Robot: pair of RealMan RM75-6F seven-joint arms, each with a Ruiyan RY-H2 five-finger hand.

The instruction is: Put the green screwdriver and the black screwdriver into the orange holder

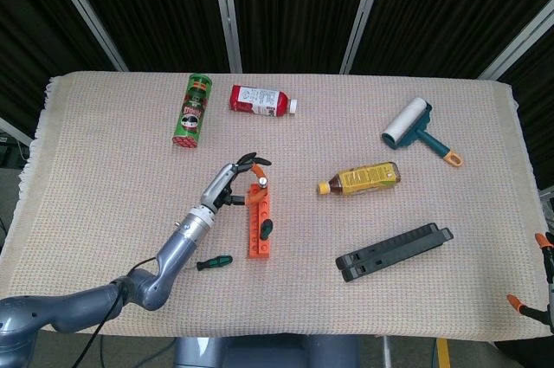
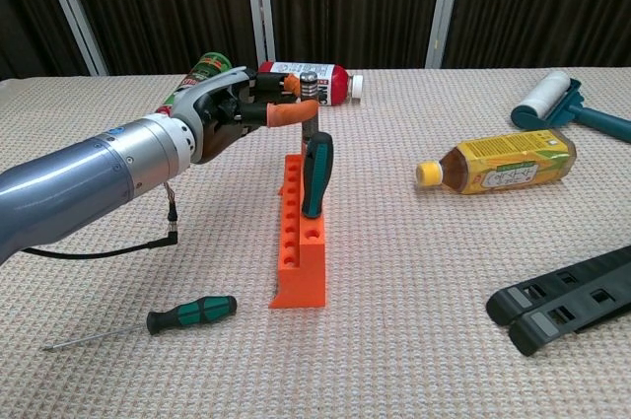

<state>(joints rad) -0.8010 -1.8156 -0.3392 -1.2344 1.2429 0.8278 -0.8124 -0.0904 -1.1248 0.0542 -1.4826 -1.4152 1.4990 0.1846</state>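
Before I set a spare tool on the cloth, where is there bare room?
Bare patches: the near right between the orange holder and the black rail, and the far left beside the green can. It is crowded where the left hand meets the holder, with the green screwdriver close by.

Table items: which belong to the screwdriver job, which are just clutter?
Job: orange holder; screwdriver standing in it, pinched by left hand; screwdriver lying on the cloth.

Clutter: chip can; red bottle; yellow bottle; lint roller; black cable chain.
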